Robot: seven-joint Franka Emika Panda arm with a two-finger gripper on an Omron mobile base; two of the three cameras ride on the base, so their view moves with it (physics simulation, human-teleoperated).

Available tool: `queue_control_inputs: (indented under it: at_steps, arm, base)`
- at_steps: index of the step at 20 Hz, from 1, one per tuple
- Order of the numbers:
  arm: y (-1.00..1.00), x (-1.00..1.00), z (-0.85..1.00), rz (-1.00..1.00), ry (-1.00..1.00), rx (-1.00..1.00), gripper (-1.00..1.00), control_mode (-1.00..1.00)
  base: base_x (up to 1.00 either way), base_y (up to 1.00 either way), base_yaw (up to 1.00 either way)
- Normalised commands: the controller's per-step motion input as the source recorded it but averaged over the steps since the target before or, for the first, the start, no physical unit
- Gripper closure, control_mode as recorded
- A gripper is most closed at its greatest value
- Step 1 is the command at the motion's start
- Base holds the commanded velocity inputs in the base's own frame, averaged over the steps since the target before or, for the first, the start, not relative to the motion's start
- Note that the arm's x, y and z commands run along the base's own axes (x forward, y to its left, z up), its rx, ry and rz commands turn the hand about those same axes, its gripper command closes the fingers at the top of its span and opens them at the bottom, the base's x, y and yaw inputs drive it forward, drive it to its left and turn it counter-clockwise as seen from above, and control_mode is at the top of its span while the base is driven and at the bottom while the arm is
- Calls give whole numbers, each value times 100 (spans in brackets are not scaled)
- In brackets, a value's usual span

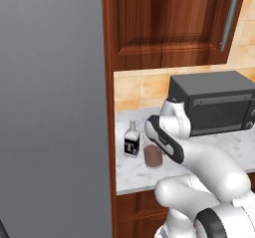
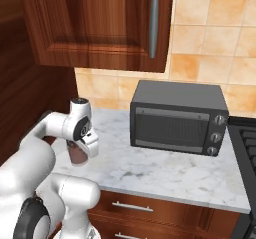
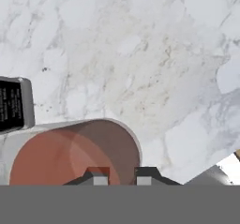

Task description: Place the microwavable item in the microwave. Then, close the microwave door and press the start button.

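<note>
The tumbler [image 1: 153, 156] of reddish liquid stands on the marble table [image 2: 165, 175], just beside the small bottle [image 1: 131, 140]. We see our claw [image 3: 119, 175] straddling its rim, one fingertip inside, jaws not clamped. Closing carelessly, we judge, could tip it or nudge the bottle.

White letter "T" on black label, small clear bottle [image 1: 131, 143]
</note>
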Motion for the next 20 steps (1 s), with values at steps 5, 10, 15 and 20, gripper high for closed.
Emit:
queue_control_inputs:
  at_steps: [5, 10, 15, 20]
  arm:
    - [-11, -22, 92, -13, -4, 8, 100, -100]
    - [-14, -35, 100, -16, 0, 15, 100, -100]
    - [-11, -30, 98, -16, 0, 10, 100, -100]
    - [2, -20, 57, -14, -3, 0, 100, -100]
  base:
    - [0, 0, 0]
    - [0, 0, 0]
    - [0, 0, 0]
    - [0, 0, 0]
